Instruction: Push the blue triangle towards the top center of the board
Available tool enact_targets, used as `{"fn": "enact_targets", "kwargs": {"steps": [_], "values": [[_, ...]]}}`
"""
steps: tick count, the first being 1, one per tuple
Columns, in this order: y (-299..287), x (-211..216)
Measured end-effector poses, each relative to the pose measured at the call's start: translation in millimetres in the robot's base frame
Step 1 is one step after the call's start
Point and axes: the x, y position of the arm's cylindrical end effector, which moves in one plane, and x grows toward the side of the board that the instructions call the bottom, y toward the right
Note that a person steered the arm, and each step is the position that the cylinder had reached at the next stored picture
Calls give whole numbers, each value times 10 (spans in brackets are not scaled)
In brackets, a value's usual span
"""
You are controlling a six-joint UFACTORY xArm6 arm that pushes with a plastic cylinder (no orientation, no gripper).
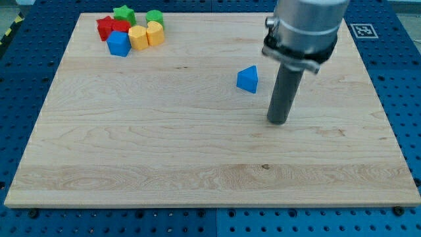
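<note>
Cluster at the view's top left, well away from the job: 2 red blocks (pixel 108 27), green star (pixel 123 14), blue cube-ish block (pixel 119 44), 2 yellow blocks (pixel 139 37) (pixel 154 32), green block (pixel 155 16). All packed touching or nearly so. Shapes beyond the star are hard to call.

Blue triangle (pixel 248 78) sits alone, right of board centre, in the upper half. Matte solid block, wedge-shaped, point up. Nothing between it and the top edge.

My tip (pixel 278 121) is down on the surface (pixel 164 151), just beside the triangle: to the view's right of it and lower, not touching. No jaws on this rig, just a straight dark rod under a grey collar, so nothing is held.

Key relation: triangle lies up-left of my tip. Target, top centre, is up and slightly left of the triangle. My judgement: pushing from here drives it too far left, so I'd go more directly below it 1st.

Surface is pale wood, smooth, visible grain; block should slide easily, may rotate if hit off-centre.
</note>
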Motion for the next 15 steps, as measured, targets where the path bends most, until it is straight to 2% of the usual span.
{"fn": "enact_targets", "kwargs": {"steps": [1, 3, 5, 6, 7, 8, 9, 10, 11, 12, 14, 15], "values": [[-315, -253], [14, -1306], [-51, -899], [-147, -1269], [-151, -1827], [-147, -1707], [-261, -1279], [-510, -1390], [-461, -1850], [-428, -2113], [-428, -2164], [-428, -2356]]}}
